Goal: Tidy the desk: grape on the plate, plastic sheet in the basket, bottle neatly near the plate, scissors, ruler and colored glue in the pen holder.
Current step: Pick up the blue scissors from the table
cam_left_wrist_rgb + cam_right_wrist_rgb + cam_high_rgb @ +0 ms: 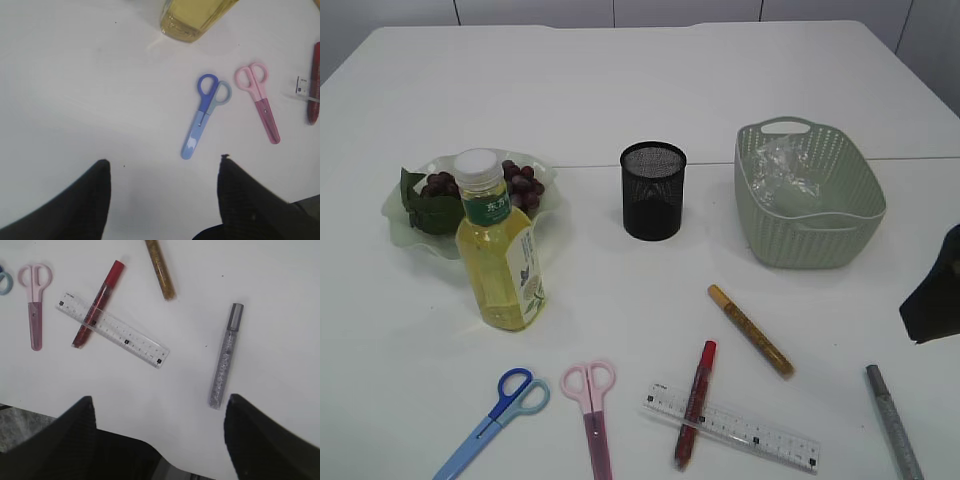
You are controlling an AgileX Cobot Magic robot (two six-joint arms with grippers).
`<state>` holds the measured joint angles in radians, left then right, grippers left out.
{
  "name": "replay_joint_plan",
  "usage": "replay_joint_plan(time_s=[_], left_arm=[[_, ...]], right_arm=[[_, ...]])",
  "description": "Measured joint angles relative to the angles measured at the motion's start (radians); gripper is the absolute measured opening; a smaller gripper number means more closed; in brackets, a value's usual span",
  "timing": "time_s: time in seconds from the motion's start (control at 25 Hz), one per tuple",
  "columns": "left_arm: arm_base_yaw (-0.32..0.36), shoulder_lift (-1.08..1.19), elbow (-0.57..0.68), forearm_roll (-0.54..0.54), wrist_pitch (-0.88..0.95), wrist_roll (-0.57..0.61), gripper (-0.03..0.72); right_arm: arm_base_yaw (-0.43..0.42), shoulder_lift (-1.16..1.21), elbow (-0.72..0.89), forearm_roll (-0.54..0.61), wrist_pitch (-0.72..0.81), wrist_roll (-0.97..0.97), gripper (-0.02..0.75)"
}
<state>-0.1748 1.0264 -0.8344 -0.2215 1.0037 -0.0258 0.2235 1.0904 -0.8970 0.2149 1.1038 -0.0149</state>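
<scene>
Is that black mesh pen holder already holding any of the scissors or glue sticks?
No, the black mesh pen holder looks empty, while the blue scissors and pink scissors lie on the table.

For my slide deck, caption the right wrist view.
Open right gripper above a ruler lying over a red glue pen, beside gold and silver ones.

Open tabletop (620, 90) lies behind the pen holder (653, 189) and between it and the basket (809, 195), while the near edge is crowded by scissors (590, 412), ruler (731, 427) and glue sticks (750, 330).
</scene>
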Motion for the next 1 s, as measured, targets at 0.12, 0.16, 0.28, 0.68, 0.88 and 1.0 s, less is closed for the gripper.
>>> replay_joint_plan(time_s=[0.12, 0.16, 0.28, 0.68, 0.88, 1.0], left_arm=[[0.000, 0.000, 0.000, 0.000, 0.007, 0.000, 0.488], [0.000, 0.000, 0.000, 0.000, 0.009, 0.000, 0.487], [0.000, 0.000, 0.000, 0.000, 0.014, 0.000, 0.486], [-0.114, 0.009, 0.000, -0.032, 0.021, 0.106, 0.486], [-0.259, 0.116, 0.000, -0.039, -0.027, 0.110, 0.486], [-0.354, 0.214, 0.000, -0.006, -0.059, 0.090, 0.486]], right_arm=[[0.023, 0.017, -0.011, -0.005, 0.005, 0.020, 0.583], [0.030, 0.024, -0.019, -0.005, 0.005, 0.025, 0.583], [0.042, 0.046, -0.043, -0.007, 0.005, 0.040, 0.583], [0.044, 0.064, -0.056, -0.014, 0.037, 0.043, 0.583], [0.044, 0.065, -0.056, -0.017, 0.053, 0.037, 0.583], [0.044, 0.065, -0.056, -0.019, 0.055, 0.034, 0.583]])
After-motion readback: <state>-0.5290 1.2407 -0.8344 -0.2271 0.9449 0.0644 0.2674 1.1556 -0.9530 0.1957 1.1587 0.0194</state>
